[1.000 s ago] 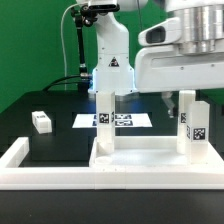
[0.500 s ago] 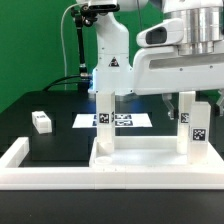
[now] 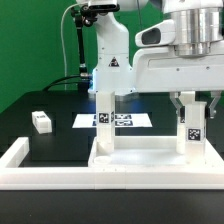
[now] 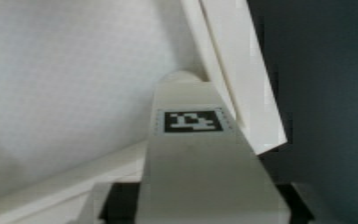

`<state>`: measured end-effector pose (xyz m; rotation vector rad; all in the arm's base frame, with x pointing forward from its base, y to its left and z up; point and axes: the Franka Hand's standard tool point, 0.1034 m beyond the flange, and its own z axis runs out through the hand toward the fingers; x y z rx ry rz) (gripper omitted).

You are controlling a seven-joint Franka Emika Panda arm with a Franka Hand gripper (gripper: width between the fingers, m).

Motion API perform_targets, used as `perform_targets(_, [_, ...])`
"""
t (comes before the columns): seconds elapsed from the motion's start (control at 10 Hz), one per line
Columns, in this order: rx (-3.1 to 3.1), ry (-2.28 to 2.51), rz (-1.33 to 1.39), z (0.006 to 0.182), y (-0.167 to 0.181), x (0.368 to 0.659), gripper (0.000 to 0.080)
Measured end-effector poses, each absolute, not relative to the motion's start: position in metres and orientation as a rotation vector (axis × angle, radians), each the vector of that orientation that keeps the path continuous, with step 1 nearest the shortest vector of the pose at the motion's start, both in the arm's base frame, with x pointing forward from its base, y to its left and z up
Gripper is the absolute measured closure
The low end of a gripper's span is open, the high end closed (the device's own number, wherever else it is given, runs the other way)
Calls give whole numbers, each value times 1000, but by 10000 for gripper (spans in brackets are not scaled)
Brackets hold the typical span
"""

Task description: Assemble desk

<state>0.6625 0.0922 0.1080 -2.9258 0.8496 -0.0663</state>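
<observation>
The white tabletop panel [image 3: 150, 158] lies flat with its raised rim up. Three white tagged legs stand upright on it, one at the exterior view's left [image 3: 104, 120] and two at its right [image 3: 192, 135]. My gripper [image 3: 193, 108] hangs straight down over the front right leg, with a finger on each side of its top. In the wrist view that leg [image 4: 202, 160] fills the gap, and both dark fingers [image 4: 119, 205] press against its sides; the gripper [image 4: 202, 205] is shut on it. Another loose leg [image 3: 41, 121] lies on the black table.
A low white barrier wall [image 3: 20, 155] runs along the front and turns back at the exterior view's left. The marker board [image 3: 130, 121] lies flat behind the left leg. The robot base [image 3: 110, 60] and a cable stand at the back.
The fingers were spread wide beside the front right leg's top; they have now closed in onto its sides. The leg has shifted a little to the left; the panel has stayed put.
</observation>
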Motion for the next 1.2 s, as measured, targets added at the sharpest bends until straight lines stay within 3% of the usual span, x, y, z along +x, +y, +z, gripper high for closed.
perform_targets(0.8, [-2005,2182,135,107,96,665,509])
perform_targets(1.2, [-1810,2343,152,107,90,666,509])
